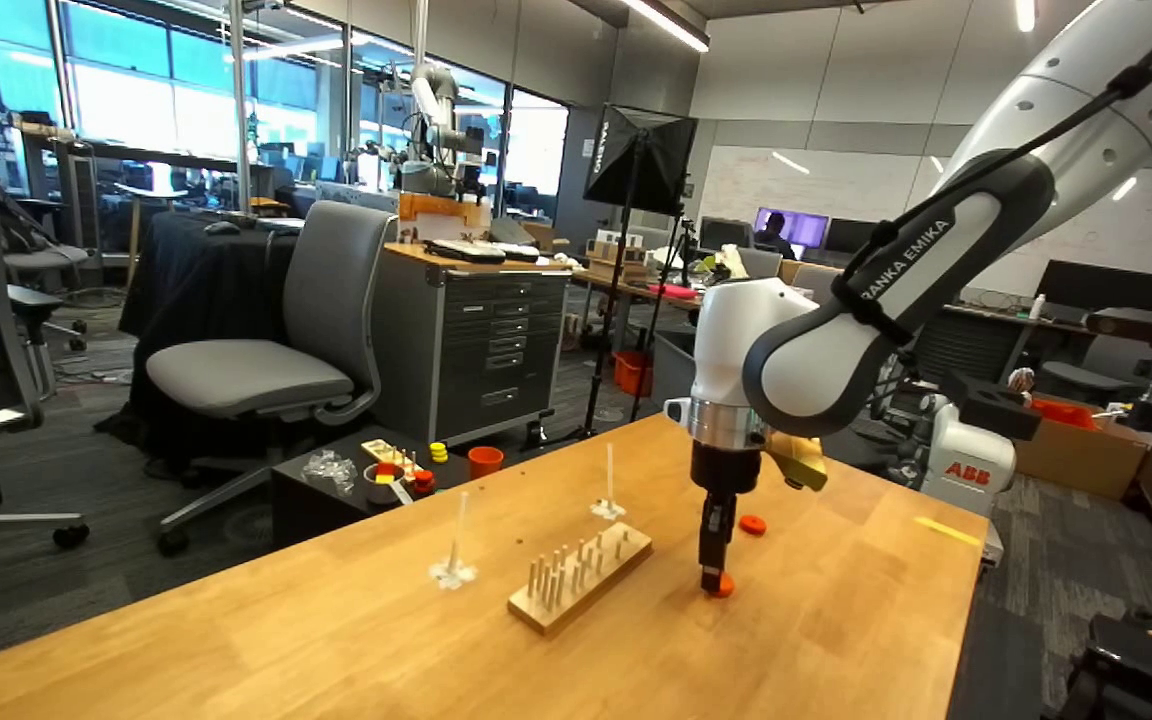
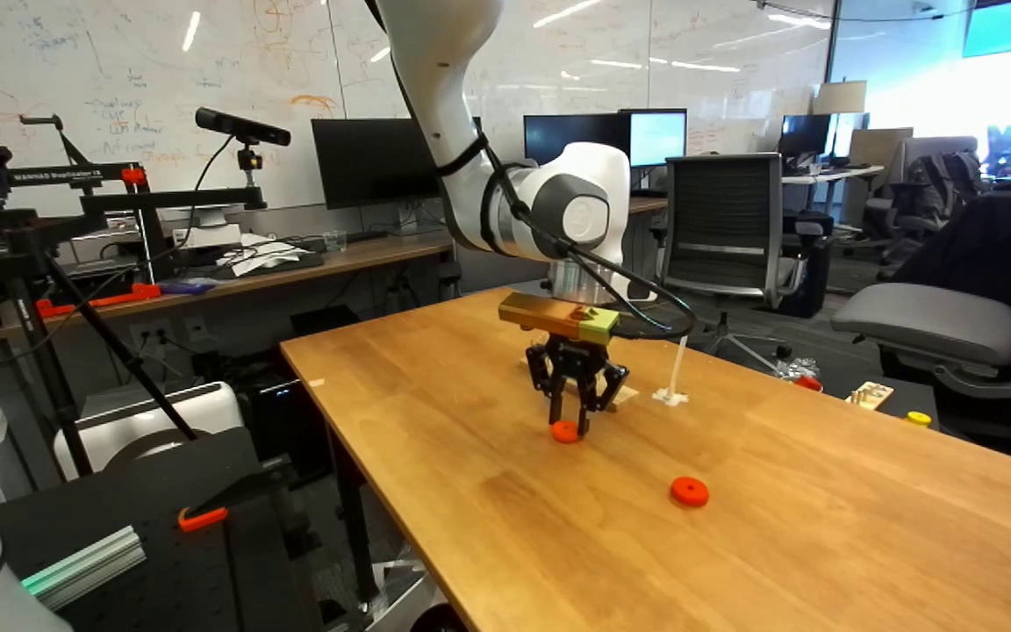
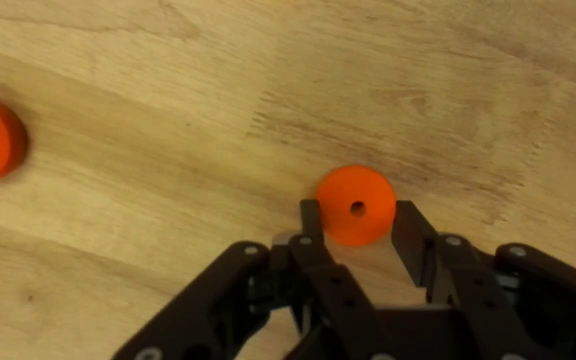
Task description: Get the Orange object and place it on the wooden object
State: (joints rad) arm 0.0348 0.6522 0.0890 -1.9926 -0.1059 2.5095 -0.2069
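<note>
In an exterior view, left to right: pale rod (image 1: 457, 540) upright near the worktop's (image 1: 286, 650) long left edge. Pegged wooden rack (image 1: 586, 585) further in from that edge. Second rod (image 1: 610, 482) by same edge, nearer back corner. Gripper (image 1: 713, 580) straight down, well inside the edges. Fingers (image 3: 410, 227) part-closed, one either side of the orange disc (image 3: 353, 225), both against its rim; disc looks to be on the worktop. Other orange disc (image 1: 753, 525) between gripper and far edge. Yellow tape (image 1: 948, 531) by right corner.

Flat orange disc (image 3: 356, 225) near pegged rack (image 1: 586, 580)
</note>
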